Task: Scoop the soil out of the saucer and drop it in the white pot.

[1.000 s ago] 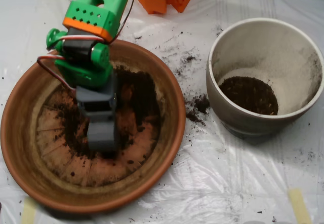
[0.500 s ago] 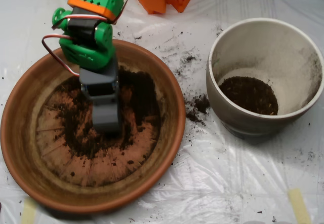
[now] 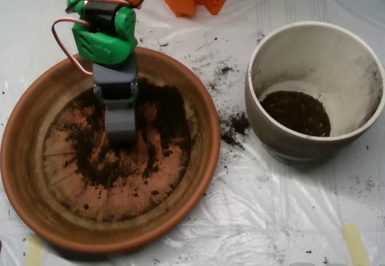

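The grey scoop (image 3: 122, 135) hangs over the saucer (image 3: 198, 106), whether gaping or closed I cannot tell, with soil (image 3: 165, 112) banked just right of it and the white pot (image 3: 258, 61) far right, so bite into that bank.

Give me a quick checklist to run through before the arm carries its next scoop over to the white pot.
1. Pincer over the saucer: ok, it sits above the upper middle of the dish.
2. Soil left to collect: ok, a dark patch lies along the upper right of the saucer floor.
3. Load inside the pincer: cannot tell, seen from above.
4. White pot upright and open: ok, some soil already at its bottom.
5. Path between dish and pot: ok, nothing standing there, just spilled soil on the plastic sheet.
6. Sheet clean: not ok, crumbs scattered near the pot.
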`<state>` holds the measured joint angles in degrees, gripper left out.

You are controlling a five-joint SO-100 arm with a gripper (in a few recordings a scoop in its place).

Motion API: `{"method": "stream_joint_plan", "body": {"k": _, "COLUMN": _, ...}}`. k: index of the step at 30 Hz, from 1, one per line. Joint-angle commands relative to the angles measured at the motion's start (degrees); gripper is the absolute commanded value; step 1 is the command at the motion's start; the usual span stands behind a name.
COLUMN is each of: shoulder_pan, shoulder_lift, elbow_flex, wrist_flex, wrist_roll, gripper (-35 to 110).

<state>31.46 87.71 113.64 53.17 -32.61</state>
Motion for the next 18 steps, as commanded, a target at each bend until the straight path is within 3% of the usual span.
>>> {"method": "stream_joint_plan", "body": {"k": 1, "shoulder_pan": 1.3, "shoulder_lift": 3.9, "elbow_flex": 3.0, "wrist_flex": -3.9, "wrist_roll": 1.1, "gripper": 19}}
{"method": "stream_joint_plan", "body": {"k": 6, "shoulder_pan": -0.1, "shoulder_lift": 3.4, "elbow_flex": 2.3, "wrist_flex": -4.8, "wrist_roll": 2.8, "gripper": 18}}
{"method": "stream_joint_plan", "body": {"k": 18, "shoulder_pan": 1.0, "shoulder_lift": -3.9, "elbow_flex": -4.1, "wrist_flex": 9.4, "wrist_roll": -0.8, "gripper": 16}}
